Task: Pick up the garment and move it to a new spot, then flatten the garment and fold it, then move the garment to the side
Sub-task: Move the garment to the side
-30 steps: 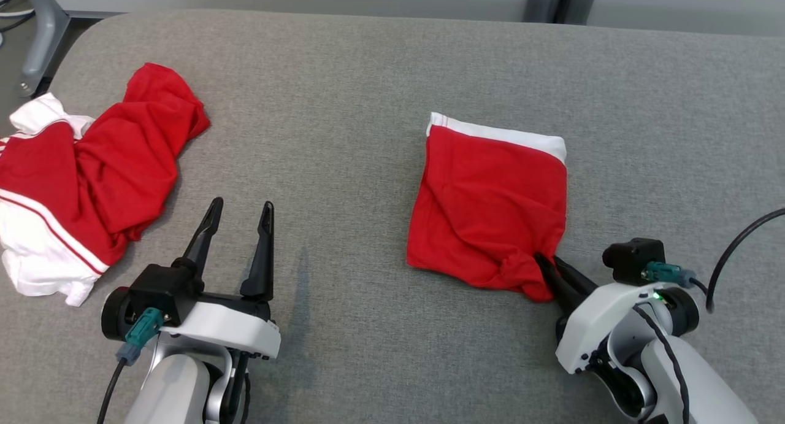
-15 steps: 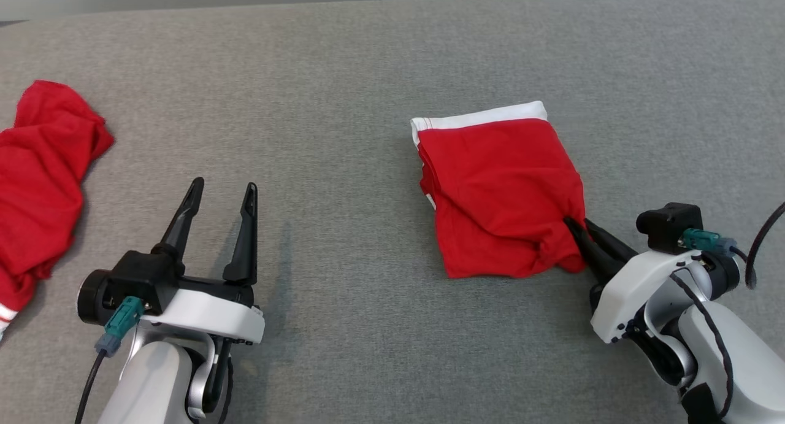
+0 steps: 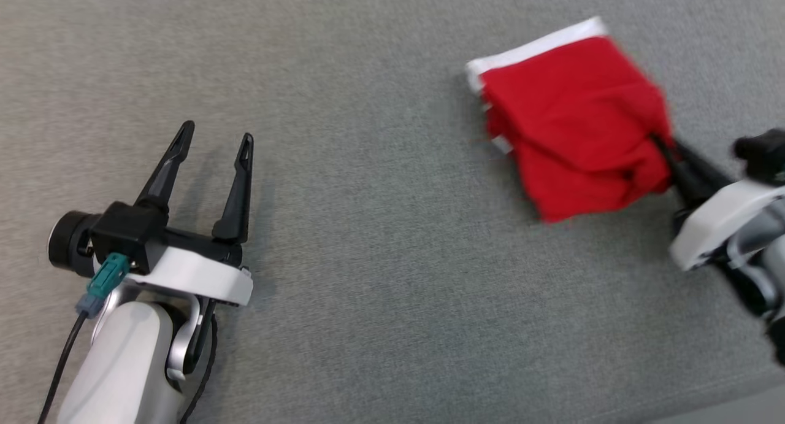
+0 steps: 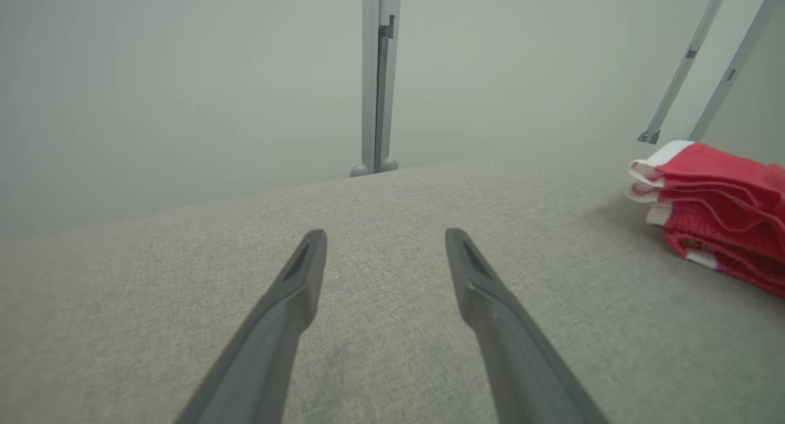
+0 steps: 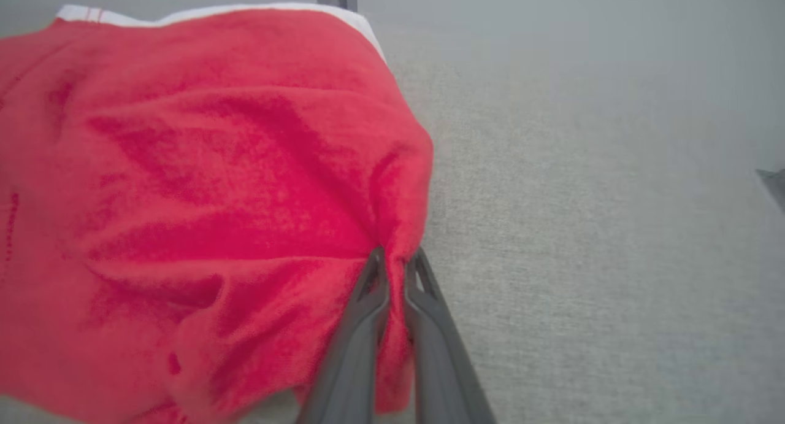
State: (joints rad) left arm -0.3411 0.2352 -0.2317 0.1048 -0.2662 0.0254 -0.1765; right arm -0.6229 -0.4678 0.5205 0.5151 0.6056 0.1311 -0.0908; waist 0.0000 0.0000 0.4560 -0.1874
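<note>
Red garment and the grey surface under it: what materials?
Garment: soft matte knit, probably cotton jersey; it creases and bunches where the right hand pinches it.
Surface: grey woven fabric, matte, upholstery-like; a fine weave grain shows.

Light even and diffuse, from above; no glare anywhere.

Head view: blur smears the folded red garment with a white band [image 3: 576, 123] and the right claw [image 3: 659, 143]. The left claw [image 3: 217, 132] is crisper and casts a faint, soft shadow on the grey fabric-covered bench [image 3: 368, 258].

Left wrist view: pale, washed-out. The grey metal uprights [image 4: 687, 62] lean at the right edge.

Right wrist view: red cloth close, soft, oversaturated. Background hazy; fingers [image 5: 352, 356] out of focus low down.
</note>
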